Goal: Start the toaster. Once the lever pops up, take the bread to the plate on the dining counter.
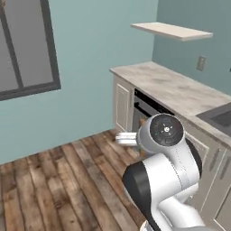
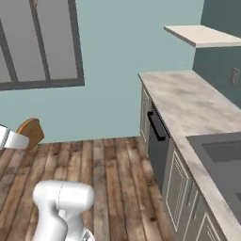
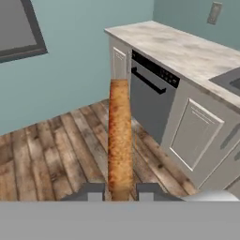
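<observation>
The end effector [image 3: 120, 192] is gripping the bread [image 3: 120, 136], its two dark fingertips [image 3: 95, 191] pressing in narrowly on either side of the slice's lower edge. In the hand view the bread is showing edge-on as a tall golden-brown strip, so its square face is not readable there, and its bottom end is being cut off between the fingers. In the right base view the bread [image 2: 31, 132] is appearing at the far left, its rounded brown face turned toward the camera and hanging in the air above the wooden floor [image 2: 94, 169]; the end effector beside it is running off the left edge of the picture, so only a pale stub is visible and the jaws cannot be made out. In the left base view the robot's own arm is blocking most of the hand; a pale part is sticking out to the left of the arm's dark-capped joint and a small brown sliver just above it may be the bread, too small to tell.

The counter [image 1: 171, 85] with its marbled beige top is running along the right wall, with a dishwasher [image 3: 152, 103] set under it and a sink [image 2: 221, 150] partly cut off at the right edge. A shelf [image 2: 202, 35] is hanging above, and a dark-framed window [image 2: 42, 47] is being cropped at the upper left.
</observation>
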